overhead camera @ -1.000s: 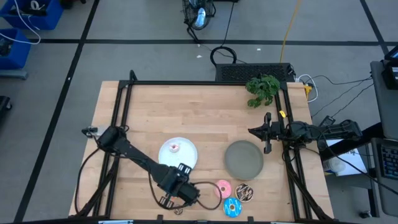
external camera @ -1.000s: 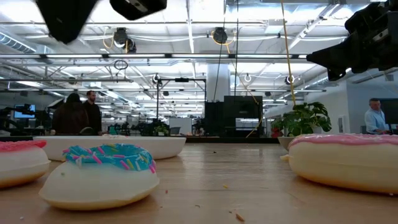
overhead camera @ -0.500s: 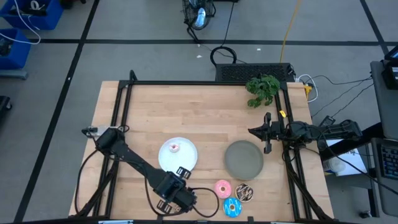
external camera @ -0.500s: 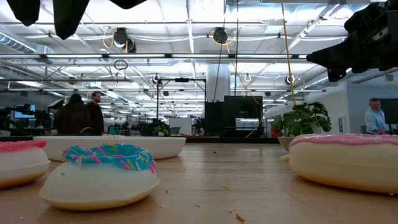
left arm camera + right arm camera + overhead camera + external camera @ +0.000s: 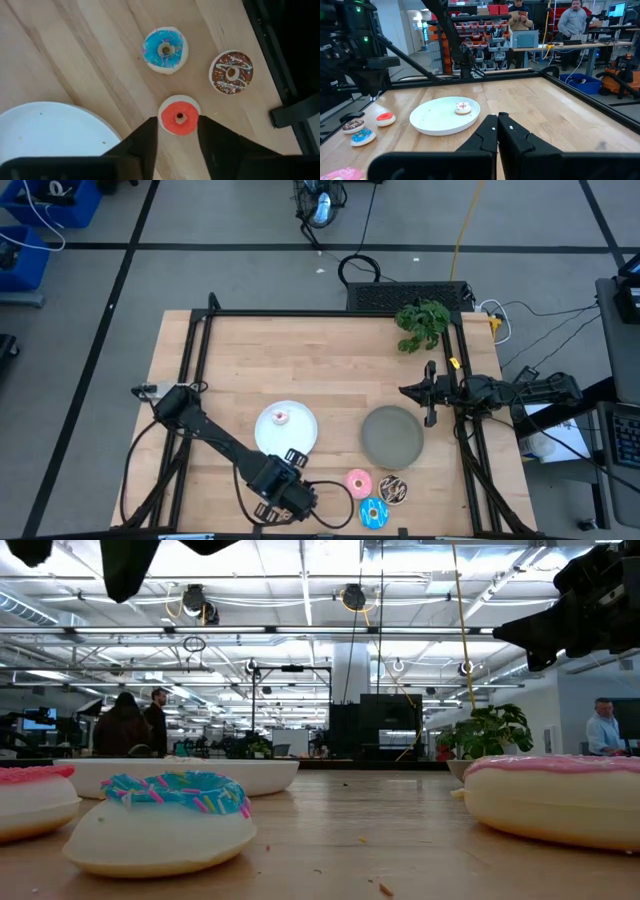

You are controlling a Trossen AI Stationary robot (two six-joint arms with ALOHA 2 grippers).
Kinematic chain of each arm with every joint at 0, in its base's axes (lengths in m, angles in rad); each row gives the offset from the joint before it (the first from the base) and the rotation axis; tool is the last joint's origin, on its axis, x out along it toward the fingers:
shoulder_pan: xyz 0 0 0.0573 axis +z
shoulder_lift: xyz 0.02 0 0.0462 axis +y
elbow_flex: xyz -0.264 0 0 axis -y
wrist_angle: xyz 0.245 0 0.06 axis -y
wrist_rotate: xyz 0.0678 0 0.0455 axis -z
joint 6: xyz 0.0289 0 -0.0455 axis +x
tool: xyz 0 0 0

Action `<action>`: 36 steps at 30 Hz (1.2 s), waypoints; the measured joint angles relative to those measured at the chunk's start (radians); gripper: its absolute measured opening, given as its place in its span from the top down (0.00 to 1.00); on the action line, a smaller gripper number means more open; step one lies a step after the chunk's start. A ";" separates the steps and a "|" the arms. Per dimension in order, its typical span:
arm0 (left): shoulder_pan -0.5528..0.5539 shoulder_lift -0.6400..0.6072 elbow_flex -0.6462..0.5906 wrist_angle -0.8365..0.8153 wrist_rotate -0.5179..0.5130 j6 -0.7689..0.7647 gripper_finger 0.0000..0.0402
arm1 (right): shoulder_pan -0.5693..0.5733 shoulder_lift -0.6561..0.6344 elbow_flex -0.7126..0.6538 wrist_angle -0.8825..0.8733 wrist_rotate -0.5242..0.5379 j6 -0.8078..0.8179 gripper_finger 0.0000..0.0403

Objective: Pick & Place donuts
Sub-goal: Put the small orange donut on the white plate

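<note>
No brand, label or writing can be read on anything here. Toward the desk's left side, the left arm reaches along the desk [image 5: 300, 360] to its near edge, and the left end effector [image 5: 178, 131] hangs above the wood with its two fingers partly open, holding nothing; seen from its wrist, a small red donut [image 5: 179, 118] lies directly between the fingertips. Just beside that spot stands the white plate [image 5: 286, 427], near the middle of the near half of the desk, and it carries a single small whitish donut [image 5: 281, 417] with a red mark on top. Next along the near edge lie three larger donuts close together: the pink donut [image 5: 359, 481], the blue sprinkled donut [image 5: 373, 513] nearest the edge, and the chocolate donut [image 5: 393, 490] with white drizzle. Beyond them, toward the right side, the grey plate [image 5: 392, 434] holds nothing. The right arm waits at the desk's right edge, its right end effector [image 5: 497, 118] pinched together on nothing. A green plant [image 5: 422, 324] sits at the far right corner.
</note>
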 joint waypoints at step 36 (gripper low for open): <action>-0.062 0.024 -0.155 0.122 -0.086 0.009 0.21 | 0.000 0.000 0.000 0.001 0.000 -0.001 1.00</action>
